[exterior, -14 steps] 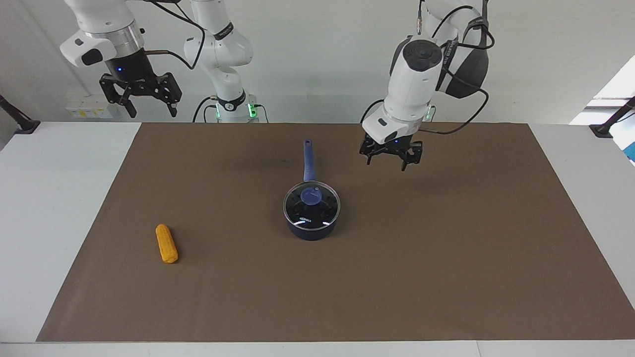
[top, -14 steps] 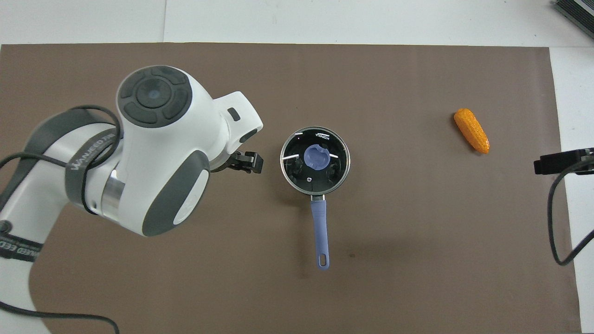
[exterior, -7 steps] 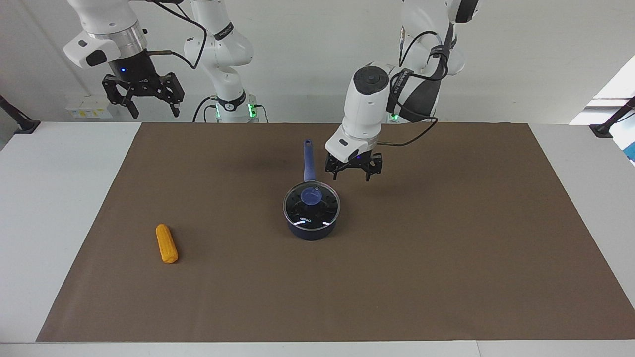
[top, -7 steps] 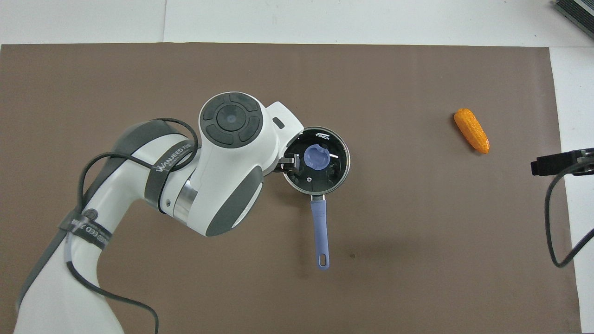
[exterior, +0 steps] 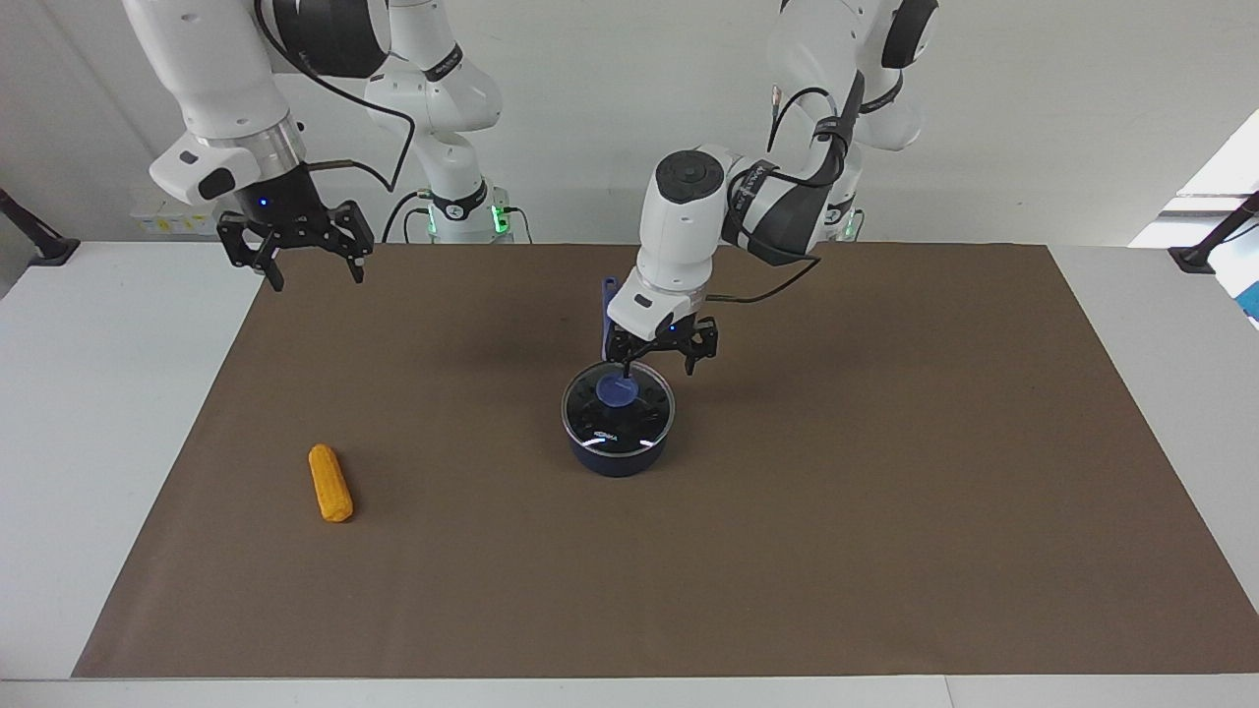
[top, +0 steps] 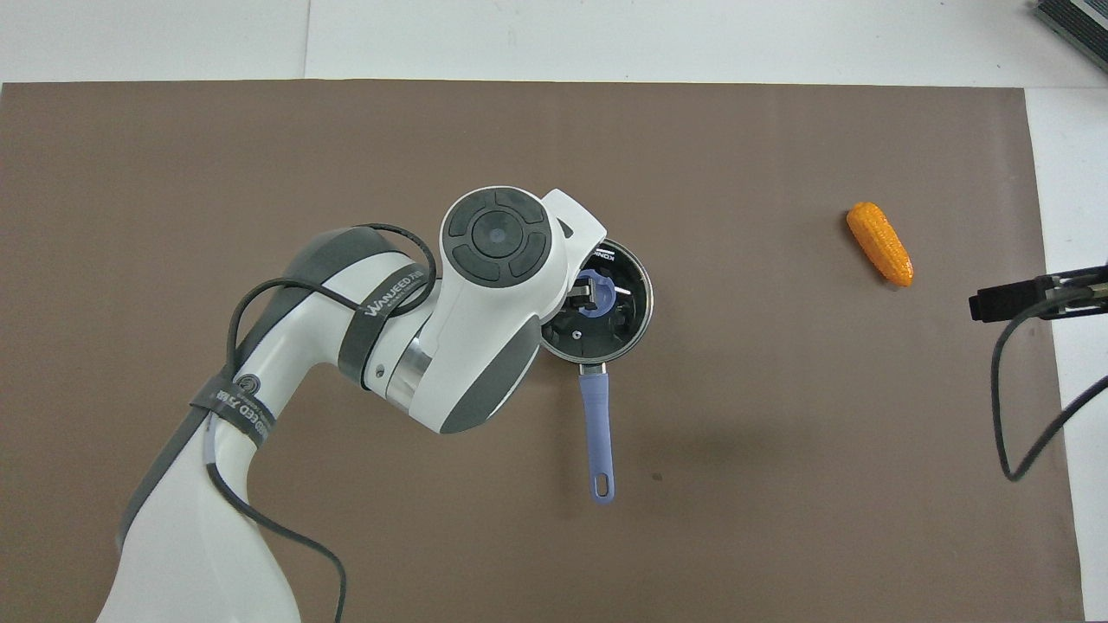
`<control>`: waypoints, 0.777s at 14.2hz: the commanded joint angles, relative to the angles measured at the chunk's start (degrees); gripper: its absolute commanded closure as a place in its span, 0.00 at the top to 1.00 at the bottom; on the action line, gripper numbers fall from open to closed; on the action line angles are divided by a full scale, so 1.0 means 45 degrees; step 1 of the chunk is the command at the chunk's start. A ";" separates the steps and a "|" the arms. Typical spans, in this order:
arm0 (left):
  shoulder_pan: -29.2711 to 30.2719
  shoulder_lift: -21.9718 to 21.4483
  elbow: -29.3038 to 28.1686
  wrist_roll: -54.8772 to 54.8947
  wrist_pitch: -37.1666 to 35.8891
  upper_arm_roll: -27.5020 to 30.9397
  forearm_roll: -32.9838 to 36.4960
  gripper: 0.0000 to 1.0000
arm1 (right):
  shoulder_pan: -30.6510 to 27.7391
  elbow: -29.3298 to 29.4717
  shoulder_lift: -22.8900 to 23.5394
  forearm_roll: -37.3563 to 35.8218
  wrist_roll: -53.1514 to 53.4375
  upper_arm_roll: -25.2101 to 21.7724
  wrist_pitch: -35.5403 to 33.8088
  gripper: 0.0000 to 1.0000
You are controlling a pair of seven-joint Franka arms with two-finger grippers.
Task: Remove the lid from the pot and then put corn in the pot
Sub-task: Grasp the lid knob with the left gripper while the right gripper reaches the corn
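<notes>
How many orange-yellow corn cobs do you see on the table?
1. The small orange-yellow corn cob lies on the brown mat, toward the right arm's end of the table, apart from the dark navy saucepan. Nothing shows through the pot's clear glass lid.

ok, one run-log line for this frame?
phase: reach for lid | left gripper: open, over lid knob | lid: on pot | corn: on mat, untouched | right gripper: open, raised, moving in

White arms (exterior: 679,231), grey joint caps, black cables, black tools.
</notes>
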 commanded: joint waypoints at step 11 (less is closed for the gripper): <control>-0.1162 0.1962 0.2111 -0.0802 -0.0166 0.0291 0.0840 1.00 | -0.1255 0.0030 0.5140 0.0830 -0.8646 0.0058 0.5394 1.00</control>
